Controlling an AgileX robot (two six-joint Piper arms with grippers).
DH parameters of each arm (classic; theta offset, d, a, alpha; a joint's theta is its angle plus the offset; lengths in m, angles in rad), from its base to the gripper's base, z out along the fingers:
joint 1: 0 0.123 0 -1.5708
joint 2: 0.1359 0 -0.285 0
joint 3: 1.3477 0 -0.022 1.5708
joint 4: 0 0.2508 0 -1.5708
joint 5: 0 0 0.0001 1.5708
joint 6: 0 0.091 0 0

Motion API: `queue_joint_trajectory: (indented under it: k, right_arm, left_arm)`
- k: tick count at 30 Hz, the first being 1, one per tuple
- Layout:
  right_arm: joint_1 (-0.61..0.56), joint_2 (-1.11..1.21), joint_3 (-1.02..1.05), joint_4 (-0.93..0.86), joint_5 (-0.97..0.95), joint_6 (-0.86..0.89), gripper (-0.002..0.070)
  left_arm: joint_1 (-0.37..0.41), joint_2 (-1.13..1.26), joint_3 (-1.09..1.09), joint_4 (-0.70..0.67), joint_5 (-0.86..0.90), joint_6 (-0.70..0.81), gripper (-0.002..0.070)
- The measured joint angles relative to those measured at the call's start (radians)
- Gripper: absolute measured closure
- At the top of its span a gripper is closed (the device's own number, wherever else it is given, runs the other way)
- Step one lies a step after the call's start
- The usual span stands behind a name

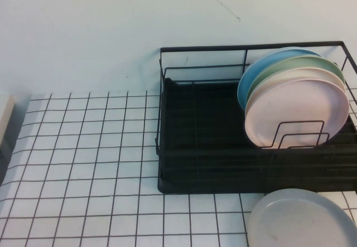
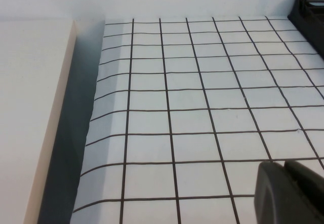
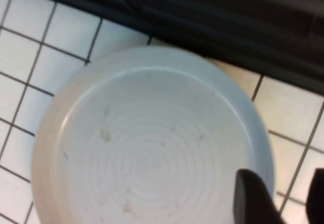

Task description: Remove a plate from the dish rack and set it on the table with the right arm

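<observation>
The pale grey plate (image 1: pixel 301 219) lies flat on the gridded table (image 1: pixel 83 158), just in front of the black dish rack (image 1: pixel 201 124), at the front right. In the right wrist view the plate (image 3: pixel 147 143) fills the frame with the rack's base (image 3: pixel 228 11) behind it. My right gripper (image 3: pixel 283 176) is open; one finger is over the plate's edge, the other is beyond the rim, and neither grips it. The right arm is out of the high view. My left gripper (image 2: pixel 284 164) is shut and empty, low over the table's left part.
A pale pink plate (image 1: pixel 295 113), a cream one, a green one (image 1: pixel 312 63) and a blue one (image 1: pixel 262 68) stand upright at the rack's right end. The rack's corner (image 2: pixel 309 11) shows in the left wrist view. A white board (image 2: pixel 30 107) borders the table's left edge.
</observation>
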Motion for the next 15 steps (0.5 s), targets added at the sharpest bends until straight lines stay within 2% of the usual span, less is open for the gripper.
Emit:
queue_joint_trajectory:
  k: [7,15]
  right_arm:
    - [0.0,-0.118,-0.079,-0.009,0.036,-0.057,0.0636]
    - [0.0,-0.409,-0.104,-0.072,-0.042,-0.085,0.0671]
  left_arm:
    - [0.0,0.0,0.0,0.0,0.0,0.0,0.0678]
    - [0.0,0.0,0.0,0.0,0.0,0.0,0.0678]
